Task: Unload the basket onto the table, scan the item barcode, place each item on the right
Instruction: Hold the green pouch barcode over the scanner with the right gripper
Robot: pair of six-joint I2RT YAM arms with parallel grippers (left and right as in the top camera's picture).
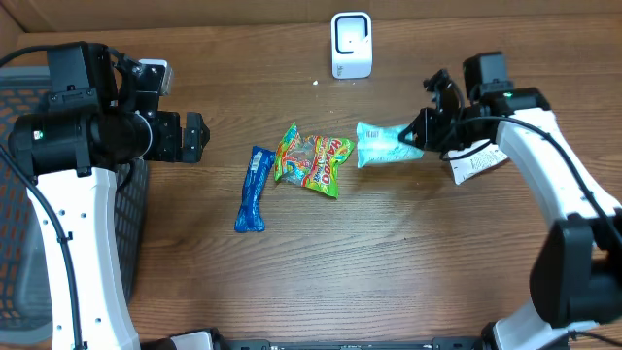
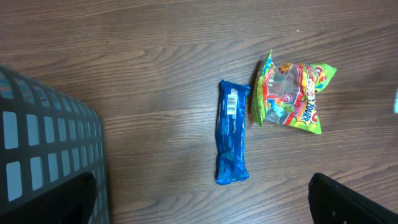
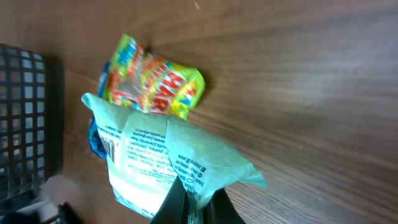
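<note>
The right hand (image 1: 413, 138) is pinched shut on an end seam of the mint pouch (image 1: 379, 144), in front of the scanner (image 1: 351, 44) and slightly toward the right arm's side. The pouch looks light, soft and crinkly, probably floppy and a bit slick, so that sealed edge seems the safest hold. The overhead shows the printed side small, while the right wrist view shows it close up, with a barcode (image 3: 111, 149). The left hand (image 1: 194, 136) gapes wide and empty, well away from the scanner.

A crinkled, thin plastic-film pouch (image 3: 155, 155), matt mint-green, is pinched in the right pincer (image 3: 196, 198). Beyond its tips, a glossy candy bag (image 3: 155, 81) is seen lying on the smooth, wood-grained table (image 3: 311, 93).
</note>
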